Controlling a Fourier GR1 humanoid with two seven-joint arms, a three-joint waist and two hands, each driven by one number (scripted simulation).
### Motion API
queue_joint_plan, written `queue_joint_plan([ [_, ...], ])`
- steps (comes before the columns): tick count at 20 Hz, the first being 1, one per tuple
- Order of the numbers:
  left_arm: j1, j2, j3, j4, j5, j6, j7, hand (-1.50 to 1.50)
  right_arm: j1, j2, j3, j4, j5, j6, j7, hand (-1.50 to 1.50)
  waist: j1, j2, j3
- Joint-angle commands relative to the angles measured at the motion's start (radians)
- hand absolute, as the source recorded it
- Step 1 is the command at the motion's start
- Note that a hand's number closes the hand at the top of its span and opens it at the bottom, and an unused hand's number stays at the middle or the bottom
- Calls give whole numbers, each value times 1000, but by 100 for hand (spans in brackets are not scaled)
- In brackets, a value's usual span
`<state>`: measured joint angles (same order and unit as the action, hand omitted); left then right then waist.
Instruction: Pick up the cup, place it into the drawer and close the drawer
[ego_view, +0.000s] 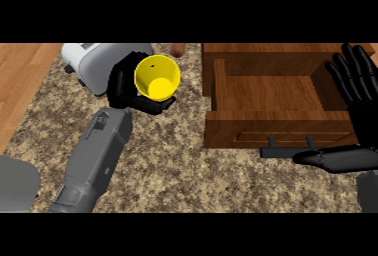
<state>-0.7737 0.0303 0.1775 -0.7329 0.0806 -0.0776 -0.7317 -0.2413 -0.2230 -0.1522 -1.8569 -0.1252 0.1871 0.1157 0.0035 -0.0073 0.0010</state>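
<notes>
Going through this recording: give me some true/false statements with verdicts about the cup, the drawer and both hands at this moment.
1. The left hand is curled round the yellow cup. True.
2. The cup already lies inside the drawer. False: it is held above the counter, left of the drawer.
3. The drawer stands open. True.
4. The right hand is curled into a fist. False: its fingers are straight and point up, at the view's right edge.

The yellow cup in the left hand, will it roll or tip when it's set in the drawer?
The cup looks rigid: its rim is round inside the left hand. It narrows toward the base, so laid sideways it would likely roll in a curve, and upright may tip.
</notes>
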Motion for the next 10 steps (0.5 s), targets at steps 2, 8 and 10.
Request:
queue_joint_plan([
  [2, -90, -29, -97, -163, 22, 112, 220, 150, 4, 2, -5, 20, 9, 2, -25, -150, 1, 1, 0],
  [8, -307, -30, -220, -90, 72, 308, 380, 150, -13, 16, 10, 44, 33, -3, -67, -150, -27, 9, 0],
  [10, -393, -30, -252, -19, 114, 388, 392, 150, -42, 15, 14, 54, 40, -14, -44, -150, -41, 12, 0],
])
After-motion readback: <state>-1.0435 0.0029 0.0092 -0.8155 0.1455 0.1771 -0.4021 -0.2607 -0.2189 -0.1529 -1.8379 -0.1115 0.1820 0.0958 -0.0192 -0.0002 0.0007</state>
